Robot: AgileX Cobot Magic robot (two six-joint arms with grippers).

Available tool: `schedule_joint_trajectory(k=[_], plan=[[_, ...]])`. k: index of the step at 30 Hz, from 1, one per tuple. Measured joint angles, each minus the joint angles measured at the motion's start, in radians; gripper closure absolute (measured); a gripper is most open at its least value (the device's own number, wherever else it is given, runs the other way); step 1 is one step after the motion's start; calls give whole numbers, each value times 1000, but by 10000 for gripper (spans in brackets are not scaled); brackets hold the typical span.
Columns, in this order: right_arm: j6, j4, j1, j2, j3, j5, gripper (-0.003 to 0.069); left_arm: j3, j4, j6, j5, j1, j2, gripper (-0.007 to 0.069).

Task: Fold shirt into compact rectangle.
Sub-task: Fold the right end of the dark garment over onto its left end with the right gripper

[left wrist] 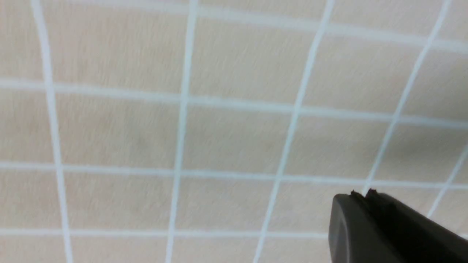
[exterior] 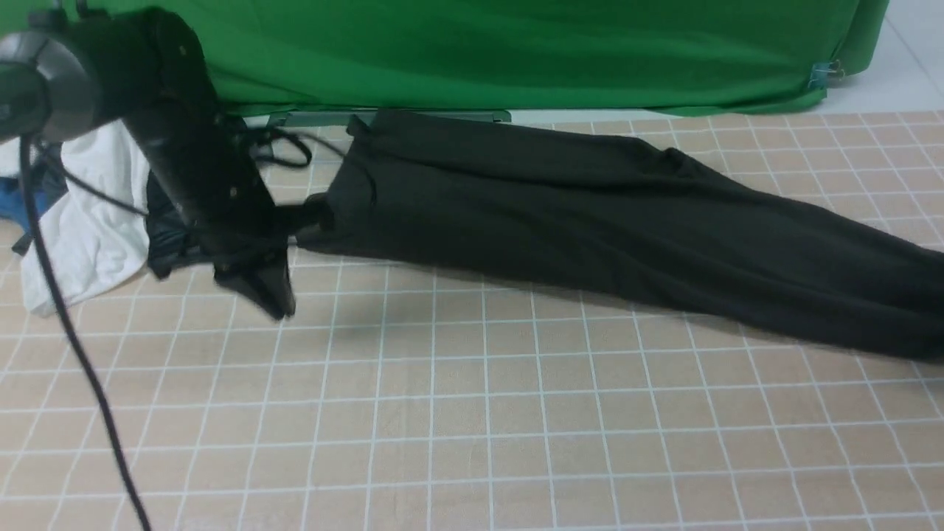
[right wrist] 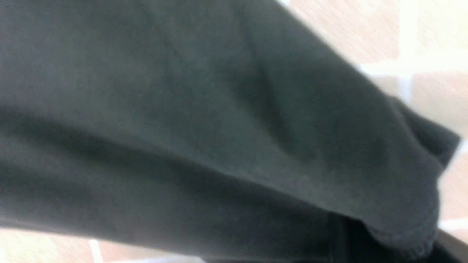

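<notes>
Left pincer tips together, empty, over table; shirt hides right pincer, cannot tell grip.

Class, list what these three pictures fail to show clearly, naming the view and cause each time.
Front view: the long black cloth shirt runs off the right edge; its end and the right hand are cut off.
Front view: the left arm hides part of the white cloth.
Right wrist view: blurred shirt fills the frame; the right hand's grip is unreadable.
Left wrist view: only the left hand's shut tip shows.
</notes>
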Motion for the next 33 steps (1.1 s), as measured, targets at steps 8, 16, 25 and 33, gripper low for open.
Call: schedule_joint_trajectory(k=[8,16,25,33], plan=[[2,-10,-30,-48,67,-76,574,41,15,-6,-172,10,-36,601],[2,-12,-13,-48,67,-82,574,-121,-101,62,-264,10,37,392],[6,-12,-7,-48,67,-87,574,-169,-178,221,-395,10,169,80],[22,-14,-7,-48,67,-87,574,-178,-318,324,-412,11,207,116]])
